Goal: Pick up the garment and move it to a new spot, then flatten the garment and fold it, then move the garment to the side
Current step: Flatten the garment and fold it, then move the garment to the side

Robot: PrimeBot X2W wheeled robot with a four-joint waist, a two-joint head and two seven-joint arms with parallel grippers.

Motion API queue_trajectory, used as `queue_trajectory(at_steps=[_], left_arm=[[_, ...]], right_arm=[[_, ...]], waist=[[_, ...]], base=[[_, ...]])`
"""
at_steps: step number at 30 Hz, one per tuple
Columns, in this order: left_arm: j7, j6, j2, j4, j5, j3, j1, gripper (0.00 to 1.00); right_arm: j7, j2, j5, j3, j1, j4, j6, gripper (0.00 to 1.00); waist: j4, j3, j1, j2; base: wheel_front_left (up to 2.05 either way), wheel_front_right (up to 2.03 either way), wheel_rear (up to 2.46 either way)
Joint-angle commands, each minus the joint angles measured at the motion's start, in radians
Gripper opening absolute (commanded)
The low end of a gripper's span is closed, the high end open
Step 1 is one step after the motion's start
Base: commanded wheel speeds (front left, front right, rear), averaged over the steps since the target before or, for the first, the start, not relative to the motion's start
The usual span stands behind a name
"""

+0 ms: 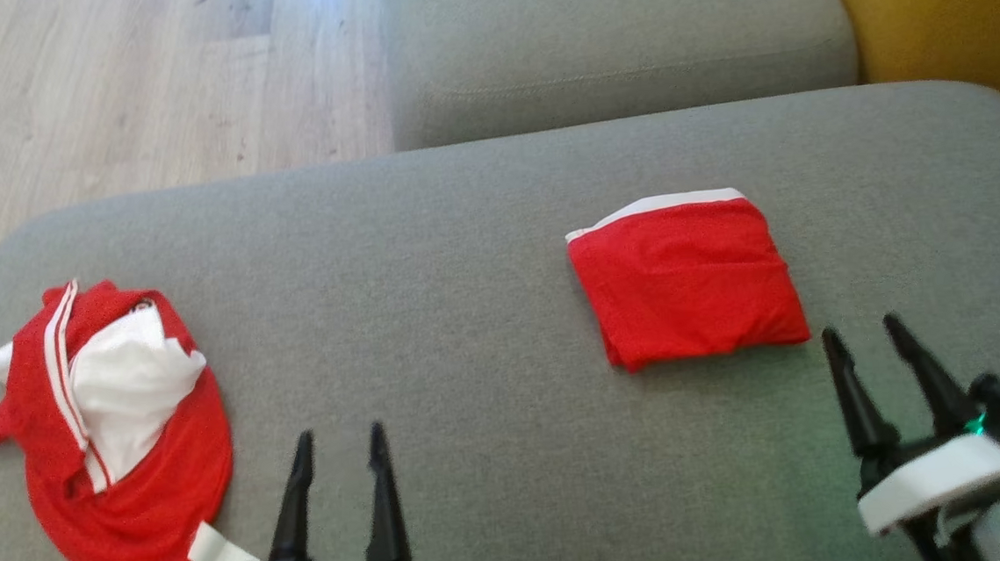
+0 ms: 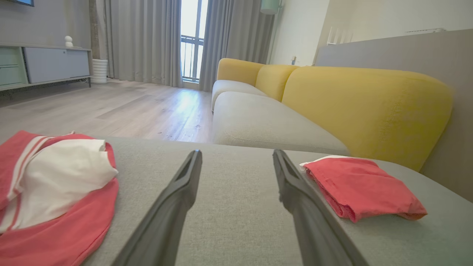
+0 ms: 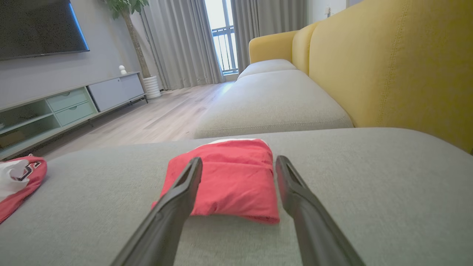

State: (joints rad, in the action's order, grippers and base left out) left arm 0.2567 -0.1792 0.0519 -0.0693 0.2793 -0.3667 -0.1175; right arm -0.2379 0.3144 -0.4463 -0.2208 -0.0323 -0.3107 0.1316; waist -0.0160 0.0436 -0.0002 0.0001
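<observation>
On gray woven cushion [image 1: 464, 274]: squarish folded red garment [image 1: 685, 285]; L gripper [image 1: 340, 432], R gripper [image 1: 860, 327] both spread apart.

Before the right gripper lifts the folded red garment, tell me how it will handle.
The folded red garment is thin, soft cloth, so it will probably sag and may unfold if pinched by one edge. It looks light for its size, a flat low bundle. On the grey fabric cushion it would likely bunch rather than slide when pushed.
</observation>
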Motion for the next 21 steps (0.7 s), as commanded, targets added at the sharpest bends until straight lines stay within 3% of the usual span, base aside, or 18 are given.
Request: queue_trajectory(at_steps=[1,21], left_arm=[[0.005,-0.015,-0.002,0.036,-0.01,0.052,0.008,1.0],[0.005,-0.043,-0.002,0.044,-0.089,0.077,-0.069,1.0]], right_arm=[[-0.018,0.002,0.018,-0.017,0.002,0.03,-0.001,1.0],[-0.024,-0.073,0.087,-0.002,0.083,0.09,-0.001,1.0]], waist=[[0.015,0.016,0.0002,-0.0001],[0.055,0.036,0.0002,-0.0001]], base=[[0.0,0.0,0.0],[0.0,0.0,0.0]])
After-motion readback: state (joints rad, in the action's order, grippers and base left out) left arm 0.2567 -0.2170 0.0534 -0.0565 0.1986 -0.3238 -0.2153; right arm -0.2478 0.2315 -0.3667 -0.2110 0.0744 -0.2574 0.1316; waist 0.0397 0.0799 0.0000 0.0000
